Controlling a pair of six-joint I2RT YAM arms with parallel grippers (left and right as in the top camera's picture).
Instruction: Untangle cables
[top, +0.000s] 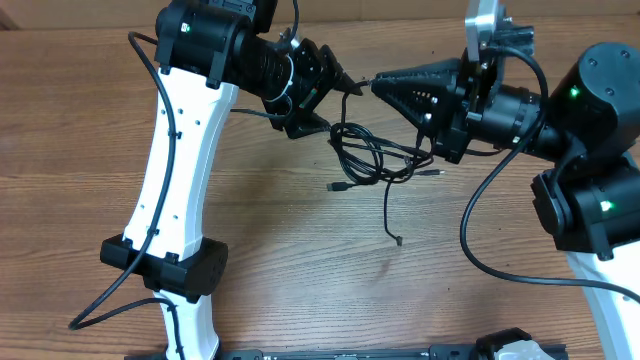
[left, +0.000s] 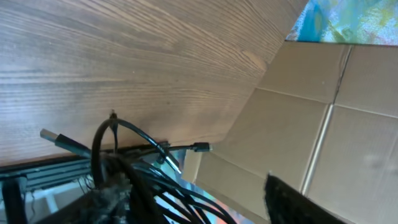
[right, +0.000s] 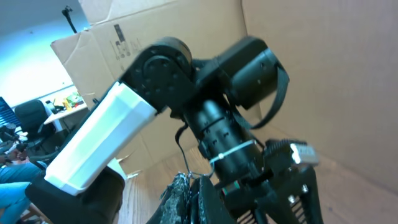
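Wooden table — tangled cables, cardboard behind

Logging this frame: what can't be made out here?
Overhead: how many cables form the tangle; thin loops overlap.
Overhead: whether the shut right end effector pinches a strand; too small.
Left wrist: fingertips of the left end effector; cut off by the bottom edge.
Right wrist: the tangle; outside the frame.

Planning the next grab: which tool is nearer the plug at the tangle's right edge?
Right. The right tool reaches just beyond the plug; the left tool sits across the cable tangle, farther.
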